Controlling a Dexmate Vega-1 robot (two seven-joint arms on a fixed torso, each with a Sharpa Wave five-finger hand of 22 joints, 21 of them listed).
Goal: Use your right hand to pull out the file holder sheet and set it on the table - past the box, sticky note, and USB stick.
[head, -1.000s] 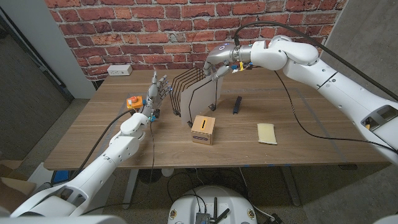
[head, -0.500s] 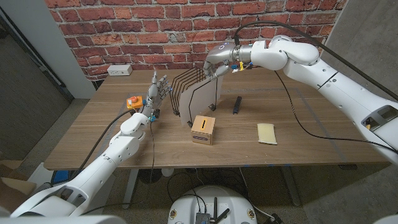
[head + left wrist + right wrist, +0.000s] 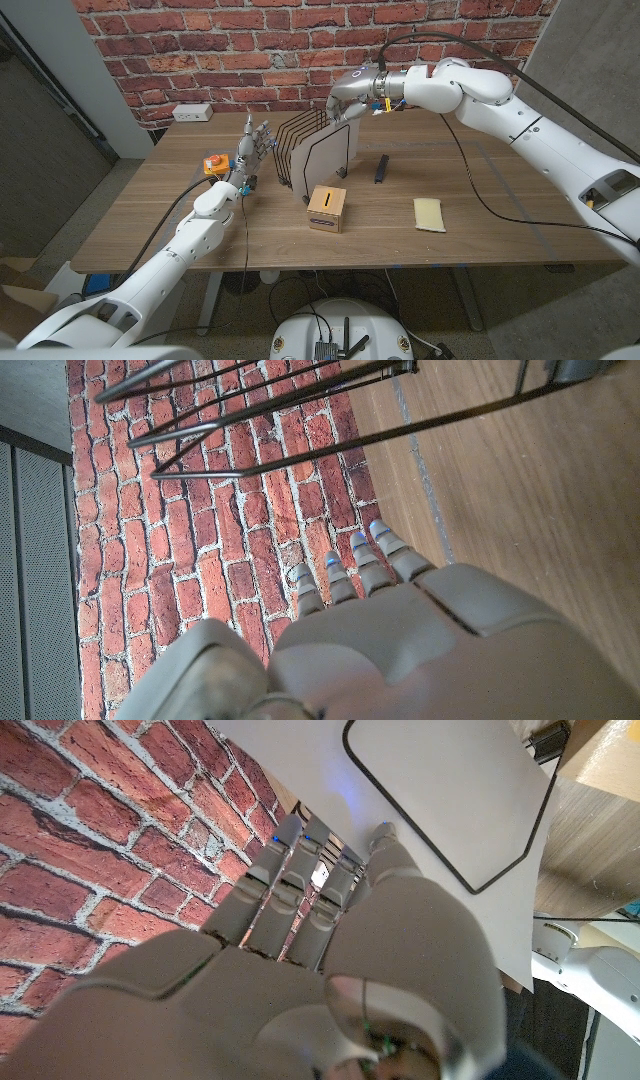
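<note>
Near the middle of the head view, the right hand pinches the top edge of the sheet, a flat white card with a thin black rounded wire of the holder in front of it. The sheet stands upright in the black wire holder. Below sit a small wooden box, a pale yellow square note and a thin dark stick. The left hand stands beside the holder, fingers straight, holding nothing.

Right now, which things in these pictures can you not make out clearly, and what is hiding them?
- Sheet, head view: a small part of its lower edge is hidden behind the cardboard box, but it still stands in the wire file holder.
- Right hand, right wrist view: its fingertips lie against the sheet, and its own back hides the grip.
- Orange object, head view: too small to identify.
</note>
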